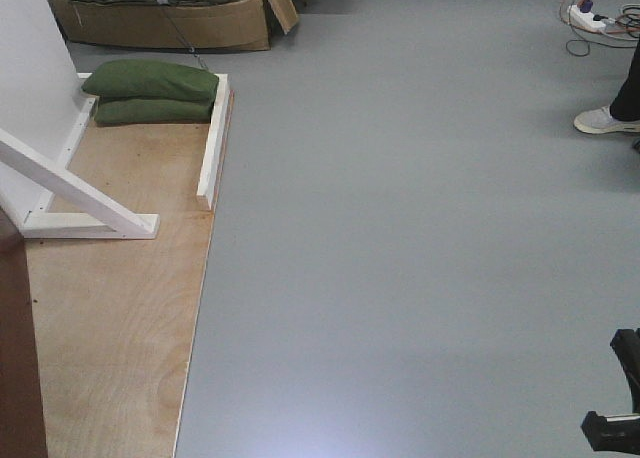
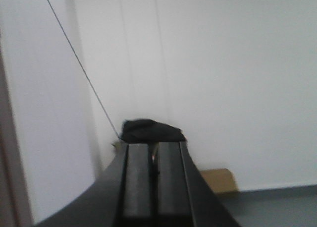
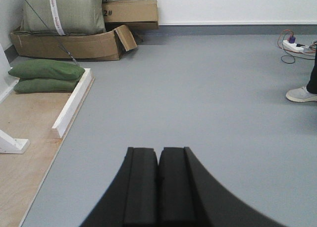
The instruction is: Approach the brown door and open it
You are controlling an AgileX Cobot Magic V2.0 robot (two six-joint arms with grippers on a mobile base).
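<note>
Sandbags [image 1: 150,90] are weighing down the plywood base [image 1: 110,318], apparently to steady it, as the brown door [image 1: 18,358] is showing only as a sliver at the front view's lower-left edge. Left gripper [image 2: 154,146] and right gripper [image 3: 158,150] are sitting pinched closed and empty, likely tucked for the approach.

My left claw [image 2: 154,152] and right claw [image 3: 158,155] are plain black. The floor [image 1: 400,228] is flat grey; on the left the plywood [image 1: 110,318] is pale tan with wavy grain, the frame braces [image 1: 80,193] white. Farther off the sandbags [image 1: 155,83] are dark green, the cardboard box [image 1: 160,23] brown, and at near left the brown door [image 1: 18,358] is dark reddish-brown
</note>
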